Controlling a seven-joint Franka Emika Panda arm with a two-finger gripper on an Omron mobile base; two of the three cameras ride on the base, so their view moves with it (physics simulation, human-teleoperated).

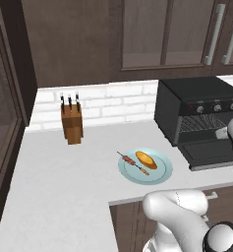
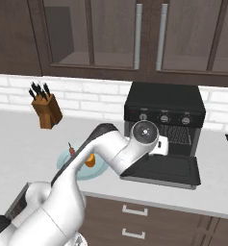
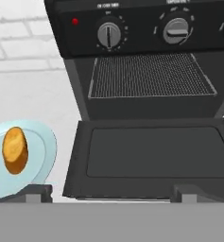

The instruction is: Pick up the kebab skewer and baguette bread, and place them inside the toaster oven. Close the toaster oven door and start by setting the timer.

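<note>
The kebab skewer (image 1: 133,163) lies on a pale blue plate (image 1: 160,173), left of the baguette bread (image 1: 146,159). In the hand view the golden baguette bread (image 3: 15,149) sits at the far left on that plate (image 3: 43,152). The black toaster oven (image 1: 201,98) stands to the right of the plate. The toaster oven door (image 3: 151,158) is folded down flat, and the wire rack (image 3: 151,74) inside is bare. My gripper (image 3: 113,193) hovers above the lowered door, near the oven's opening. It is open, with nothing between its fingers.
A wooden knife block (image 1: 72,123) stands against the white brick wall at the back left. Silver knobs (image 3: 108,34) run along the oven's front above the rack. Dark wall cabinets (image 2: 134,33) hang overhead. The counter's front edge runs close below the plate.
</note>
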